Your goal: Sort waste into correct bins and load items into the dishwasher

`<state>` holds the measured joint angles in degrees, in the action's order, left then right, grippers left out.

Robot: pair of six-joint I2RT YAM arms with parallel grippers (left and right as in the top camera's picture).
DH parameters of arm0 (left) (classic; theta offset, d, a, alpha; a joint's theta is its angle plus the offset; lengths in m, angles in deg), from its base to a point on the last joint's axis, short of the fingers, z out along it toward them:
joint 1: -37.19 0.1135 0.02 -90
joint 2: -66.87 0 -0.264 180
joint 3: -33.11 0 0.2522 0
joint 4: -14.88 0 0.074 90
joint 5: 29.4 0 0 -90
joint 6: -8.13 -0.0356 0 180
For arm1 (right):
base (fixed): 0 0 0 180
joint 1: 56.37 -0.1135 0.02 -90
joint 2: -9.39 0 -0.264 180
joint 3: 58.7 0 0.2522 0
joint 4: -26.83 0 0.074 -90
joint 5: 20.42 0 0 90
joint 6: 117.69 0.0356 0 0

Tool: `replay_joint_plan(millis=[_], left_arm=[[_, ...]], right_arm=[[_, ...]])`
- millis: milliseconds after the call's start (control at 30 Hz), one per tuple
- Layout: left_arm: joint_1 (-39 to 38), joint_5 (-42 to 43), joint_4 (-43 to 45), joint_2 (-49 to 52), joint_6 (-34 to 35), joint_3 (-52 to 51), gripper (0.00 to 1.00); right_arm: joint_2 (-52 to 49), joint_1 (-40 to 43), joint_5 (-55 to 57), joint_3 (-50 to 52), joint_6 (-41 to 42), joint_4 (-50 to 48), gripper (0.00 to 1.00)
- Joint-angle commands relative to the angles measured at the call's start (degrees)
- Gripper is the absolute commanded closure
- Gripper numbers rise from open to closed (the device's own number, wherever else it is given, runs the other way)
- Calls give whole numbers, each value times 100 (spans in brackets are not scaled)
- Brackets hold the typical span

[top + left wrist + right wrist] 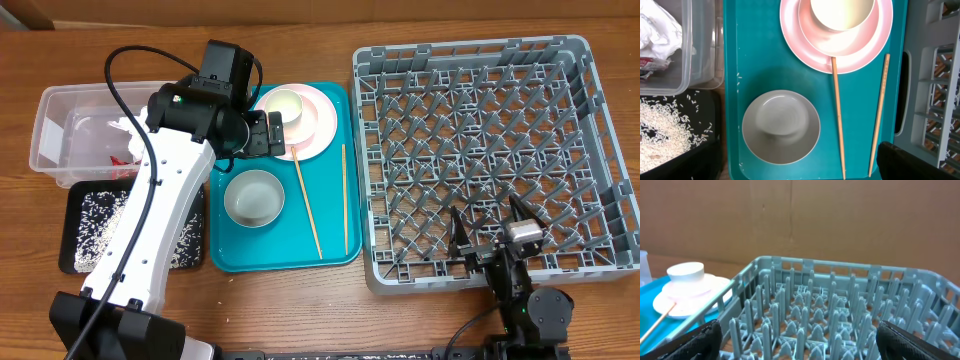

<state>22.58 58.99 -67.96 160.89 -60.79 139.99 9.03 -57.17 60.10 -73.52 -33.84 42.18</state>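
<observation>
Left wrist sees rice (657, 132) in black tray (707, 160) — right wrist sees rack (840, 310)

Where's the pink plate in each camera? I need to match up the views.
Overhead: the pink plate sits upper centre, at the top end of the teal tray, partly hidden by the left arm.
Left wrist: the plate is top centre, cut off by the upper edge.
Right wrist: the plate is at the far left, seen side-on.
Shared landmark: the whitish bowl sitting on it, in all three views.
</observation>
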Motion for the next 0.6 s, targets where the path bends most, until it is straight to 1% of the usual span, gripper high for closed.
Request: replay_joint_plan(millis=[0, 67, 100, 133, 233, 300, 367, 433, 567], left_arm=[[-9, -72, -7, 37, 35, 83, 0], [-9, -72, -7, 37, 33, 83, 0], [-9, -72, -7, 37, 35, 83, 0], [-9, -72, -7, 37, 35, 83, 0], [-9, -72, -9, 37, 35, 83, 0], [-9, -72, -7, 37, 35, 83, 0], [-9, -72, -9, 37, 35, 83, 0], [-9, -72, -7, 37, 35, 83, 0], [-9, -72, -9, 37, 35, 83, 0]], right_arm=[[20, 2, -485, 57, 46, -479, 0], [20, 2, -846, 57, 50, -1102, 0], [20, 2, -1003, 48, 315, -1565, 0], [20, 2, -984, 2, 726, -1792, 0], [20, 9, -920, -162, 1781, -2179, 0], [20, 9, -920, -166, 2159, -2503, 0], [20, 9, -925, -166, 2299, -2728, 0], [20, 9, -929, -166, 2612, -2852, 0], [20, 9, -929, -166, 3676, -2656, 0]])
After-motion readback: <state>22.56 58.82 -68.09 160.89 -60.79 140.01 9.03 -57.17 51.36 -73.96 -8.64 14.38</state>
